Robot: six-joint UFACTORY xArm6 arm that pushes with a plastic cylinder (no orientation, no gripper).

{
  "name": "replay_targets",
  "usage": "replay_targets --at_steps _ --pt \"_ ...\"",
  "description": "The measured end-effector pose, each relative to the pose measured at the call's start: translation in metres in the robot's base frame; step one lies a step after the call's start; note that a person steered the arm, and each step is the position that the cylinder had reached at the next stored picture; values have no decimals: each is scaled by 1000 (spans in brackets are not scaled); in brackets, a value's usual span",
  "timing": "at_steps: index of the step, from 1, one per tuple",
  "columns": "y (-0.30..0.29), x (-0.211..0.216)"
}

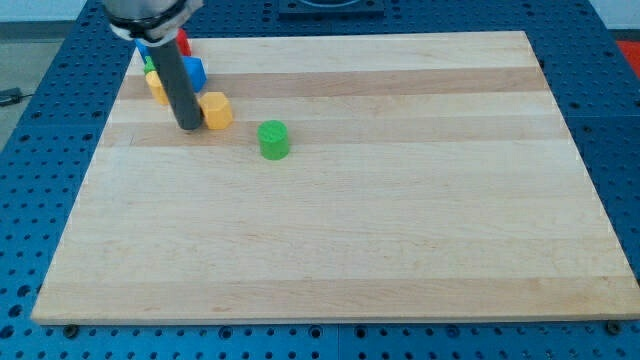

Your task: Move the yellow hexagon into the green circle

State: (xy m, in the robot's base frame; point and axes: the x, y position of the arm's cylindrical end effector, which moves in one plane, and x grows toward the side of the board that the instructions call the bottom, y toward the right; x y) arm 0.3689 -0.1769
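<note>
A straight, smooth dark grey rod ending at my tip [190, 128], under a grey housing.

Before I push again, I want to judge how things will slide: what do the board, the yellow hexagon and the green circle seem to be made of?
Board: pale wood in glued strips, with visible grain bands and a smooth matte finish.
Yellow hexagon: probably painted wood or plastic; uniform opaque colour, no grain visible.
Green circle: likewise, a solid matte green cylinder.
My tip rests just to the view's left of the hexagon.
</note>
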Motion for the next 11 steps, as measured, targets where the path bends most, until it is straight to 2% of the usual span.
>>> replay_targets --at_steps 1,2,3,4,6,8,11 --pt "-9 0" --pt "-45 -8" --pt "-40 -26" --pt "-11 -37" --pt "31 -31" --pt "32 0" --pt "32 21"
